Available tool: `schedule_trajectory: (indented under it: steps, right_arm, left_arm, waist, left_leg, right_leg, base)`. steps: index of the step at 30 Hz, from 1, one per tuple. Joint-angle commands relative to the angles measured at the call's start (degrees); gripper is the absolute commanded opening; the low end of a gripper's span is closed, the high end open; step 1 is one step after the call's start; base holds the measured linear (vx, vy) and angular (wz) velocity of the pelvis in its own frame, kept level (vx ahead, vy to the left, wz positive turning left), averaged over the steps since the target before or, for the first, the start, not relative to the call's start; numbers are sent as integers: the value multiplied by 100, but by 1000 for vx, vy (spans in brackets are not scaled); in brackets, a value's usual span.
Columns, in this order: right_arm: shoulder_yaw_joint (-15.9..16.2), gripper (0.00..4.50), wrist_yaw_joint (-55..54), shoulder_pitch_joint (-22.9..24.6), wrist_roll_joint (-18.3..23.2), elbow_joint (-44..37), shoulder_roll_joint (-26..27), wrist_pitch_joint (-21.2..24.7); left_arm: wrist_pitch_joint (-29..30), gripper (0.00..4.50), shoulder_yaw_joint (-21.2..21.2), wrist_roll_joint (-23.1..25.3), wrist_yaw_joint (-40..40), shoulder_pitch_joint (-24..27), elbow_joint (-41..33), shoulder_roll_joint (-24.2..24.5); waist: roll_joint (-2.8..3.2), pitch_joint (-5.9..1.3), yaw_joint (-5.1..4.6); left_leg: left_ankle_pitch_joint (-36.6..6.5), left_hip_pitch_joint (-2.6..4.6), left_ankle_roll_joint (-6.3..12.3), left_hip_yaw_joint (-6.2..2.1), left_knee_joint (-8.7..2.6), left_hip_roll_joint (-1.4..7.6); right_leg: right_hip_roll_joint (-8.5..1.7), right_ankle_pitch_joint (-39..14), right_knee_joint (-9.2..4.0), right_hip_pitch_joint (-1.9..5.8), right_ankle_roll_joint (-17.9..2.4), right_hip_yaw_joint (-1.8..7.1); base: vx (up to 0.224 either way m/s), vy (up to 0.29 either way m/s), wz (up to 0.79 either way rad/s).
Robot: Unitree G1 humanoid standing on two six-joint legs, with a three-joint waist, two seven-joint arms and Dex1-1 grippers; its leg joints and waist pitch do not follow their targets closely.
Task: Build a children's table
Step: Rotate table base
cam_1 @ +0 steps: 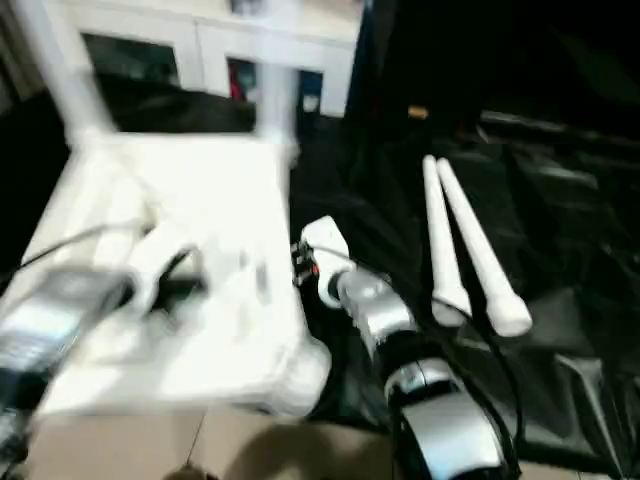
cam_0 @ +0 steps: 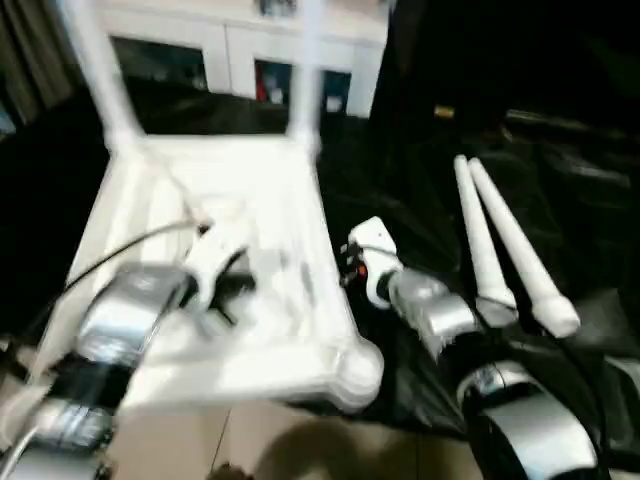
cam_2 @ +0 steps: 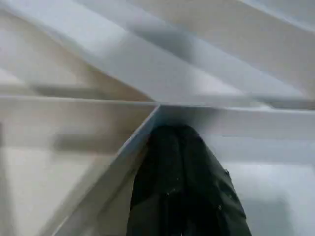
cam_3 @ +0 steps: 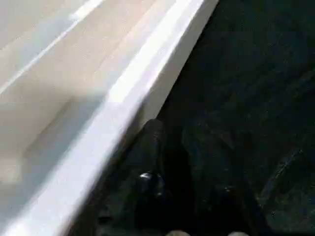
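**My two arms at the upside-down table**

The white table top [cam_0: 270, 200] lies upside down on a black sheet [cam_0: 420, 230] on the floor. Its ribs face up. Two white legs [cam_0: 100, 70] already stand up from the two far corners. Two more legs [cam_0: 500, 245] lie side by side on the black sheet, off to my right and apart from the top. Behind it all is a white cabinet [cam_0: 230, 45] with glass doors.

My left end effector [cam_2: 184, 187] is over the ribbed side of the top. Its two black fingers are pressed together and hold nothing. In my left wrist view their tip sits right at a spot where ribs meet, but I cannot tell if it touches the plastic.

My right end effector [cam_3: 179, 162] is just beside the right edge of the top, over the black sheet. In my right wrist view its black fingers [cam_3: 150, 147] stand a little apart, with a thin gap between them. Nothing is in the gap. One finger is close against the white rim [cam_3: 147, 69], and I cannot tell if it touches.

A thin cable [cam_0: 110, 255] runs across the left part of the top to my left arm.
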Motion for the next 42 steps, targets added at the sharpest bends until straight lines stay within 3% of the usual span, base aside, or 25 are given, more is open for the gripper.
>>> schedule_trajectory:
  steps: [1, 2, 3, 5, 6, 7, 10, 13, 16, 17, 19, 21, 23, 24, 27, 28, 30, 36, 38, 42]
  right_arm:
    - [55, 52, 21, -104, -30, -83, 11, -38]
    - [2, 41, -15, -74, -33, -224, -66, -12]
    - [-5, 29, -20, -66, -35, -249, -75, -7]
    - [-88, 9, -86, 38, -49, -560, -189, 60]
    - [-125, 9, -115, 124, -47, -794, -286, 122]
    - [-153, 9, -153, 161, -46, -890, -327, 138]
    - [-251, 9, -288, 261, -35, -1166, -428, 259]
    - [-411, 9, -424, 374, 30, -1501, -549, 421]
    - [-717, 9, -654, 446, 196, -1770, -637, 556]
    - [-771, 24, -706, 464, 217, -1849, -663, 620]
    - [-897, 34, -752, 495, 272, -2035, -757, 708]
    - [-981, 54, -779, 523, 336, -2227, -800, 825]
    - [-1033, 66, -846, 545, 367, -2429, -822, 1016]
    - [-1091, 74, -914, 540, 378, -2629, -841, 1159]
    - [-1152, 103, -977, 520, 395, -2765, -851, 1312]
    - [-1214, 110, -1106, 498, 367, -2894, -877, 1540]
    - [-1246, 118, -1237, 474, 312, -3019, -939, 1820]
    - [-1180, 162, -1500, 404, 3, -3077, -1179, 2193]
    - [-1239, 193, -1537, 421, 17, -3244, -1231, 2455]
    - [-1229, 216, -1569, 500, 2, -3504, -1342, 3089]
  left_arm:
    - [-429, 0, -48, 156, 377, -251, 396, -62]
    - [-841, 0, -123, 309, 687, -512, 985, -82]
    - [-900, 0, -138, 332, 729, -541, 1057, -79]
    - [-1588, 0, -328, 617, 1247, -863, 1878, -39]
    - [-1875, 0, -291, 672, 1592, -991, 2205, -67]
    - [-2005, 0, -248, 678, 1733, -1049, 2333, -93]
    - [-2340, 0, -50, 574, 1894, -1100, 2457, -156]
    - [-2458, 0, 258, 310, 1761, -1018, 2278, -296]
    - [-2336, 0, 437, 75, 1477, -692, 1561, -363]
    - [-2376, 0, 429, -10, 1398, -623, 1434, -361]
    - [-2270, 0, 520, -287, 1225, -330, 808, -375]
    - [-2173, 41, 587, -537, 1113, -112, 327, -389]
    - [-2072, 41, 600, -774, 1045, 99, -156, -400]
    - [-1828, 46, 584, -1030, 831, 376, -837, -407]
    - [-1676, 80, 513, -1194, 644, 571, -1333, -383]
    - [-1549, 83, 398, -1412, 362, 782, -1872, -334]
    - [-1300, 88, 292, -1631, 108, 1007, -2449, -289]
    - [-966, 124, 45, -1917, -275, 1266, -3020, -168]
    - [-808, 155, -65, -1993, -355, 1334, -3246, -127]
    - [-560, 174, -161, -2004, -383, 1299, -3512, -103]
  waist:
    - [138, -397, -1]
    - [139, -403, -20]
    - [146, -428, -3]
    - [132, -441, 8]
    - [158, -445, -20]
    - [148, -447, -17]
    - [124, -472, -25]
    - [124, -463, -14]
    - [124, -441, 2]
    - [94, -431, -3]
    - [109, -422, -2]
    - [93, -418, 1]
    - [102, -423, 0]
    - [97, -412, -16]
    - [98, -402, -32]
    - [120, -397, -33]
    - [107, -397, -63]
    - [131, -381, -86]
    - [143, -386, -98]
    - [129, -387, -113]
  left_leg:
    - [-1518, 43, -206, -49, -401, 113]
    - [-1417, 3, -206, -63, -405, 118]
    - [-1382, 46, -186, -51, -386, 114]
    - [-1194, 20, -139, -60, -375, 114]
    - [-1058, -3, -126, -61, -369, 117]
    - [-1019, 1, -125, -57, -363, 116]
    - [-706, 13, -71, -35, -324, 119]
    - [-696, 18, -26, -14, -312, 112]
    - [-918, 23, -61, -27, -339, 158]
    - [-1005, 25, -82, -19, -345, 155]
    - [-1097, 25, -106, -18, -349, 154]
    - [-1093, 25, -110, -9, -352, 157]
    - [-1082, 21, -113, -16, -349, 149]
    - [-1075, 10, -113, -14, -355, 150]
    - [-1176, 17, -127, -5, -355, 140]
    - [-1197, 25, -139, -8, -360, 137]
    - [-1113, 20, -189, 2, -357, 132]
    - [-1276, 19, -269, 8, -352, 92]
    - [-1224, 8, -268, -4, -352, 88]
    - [-1127, 10, -237, 2, -341, 89]
  right_leg:
    - [-402, -1552, -453, 272, -742, 336]
    - [-401, -1366, -426, 303, -795, 328]
    - [-394, -1249, -421, 284, -801, 330]
    - [-381, -891, -375, 308, -804, 326]
    - [-375, -657, -350, 326, -828, 327]
    - [-371, -557, -347, 331, -830, 324]
    - [-374, 79, -276, 350, -1093, 324]
    - [-388, 108, -283, 354, -1215, 326]
    - [-437, -292, -314, 353, -1213, 325]
    - [-430, -477, -334, 340, -1190, 319]
    - [-420, -635, -345, 332, -1136, 325]
    - [-419, -697, -349, 321, -1119, 325]
    - [-404, -660, -329, 331, -1083, 323]
    - [-399, -679, -333, 325, -1080, 320]
    - [-388, -875, -358, 310, -1021, 320]
    - [-380, -965, -369, 304, -963, 321]
    - [-343, -815, -345, 293, -954, 323]
    - [-313, -1139, -395, 292, -747, 319]
    - [-310, -1120, -385, 315, -705, 320]
    - [-298, -1013, -377, 310, -685, 320]
  base:
    - [0, 0, 0]
    - [0, 0, 0]
    - [0, 0, 0]
    - [0, 0, 0]
    - [0, 0, 0]
    - [0, 0, 0]
    - [0, 0, 0]
    - [0, 0, 0]
    - [0, 0, 0]
    - [0, 0, 0]
    - [0, 0, 0]
    - [0, 0, 0]
    - [0, 0, 0]
    - [0, 0, 0]
    - [0, 0, 0]
    - [0, 0, 0]
    - [0, 0, 0]
    - [0, 0, 0]
    - [0, 0, 0]
    - [0, 0, 0]
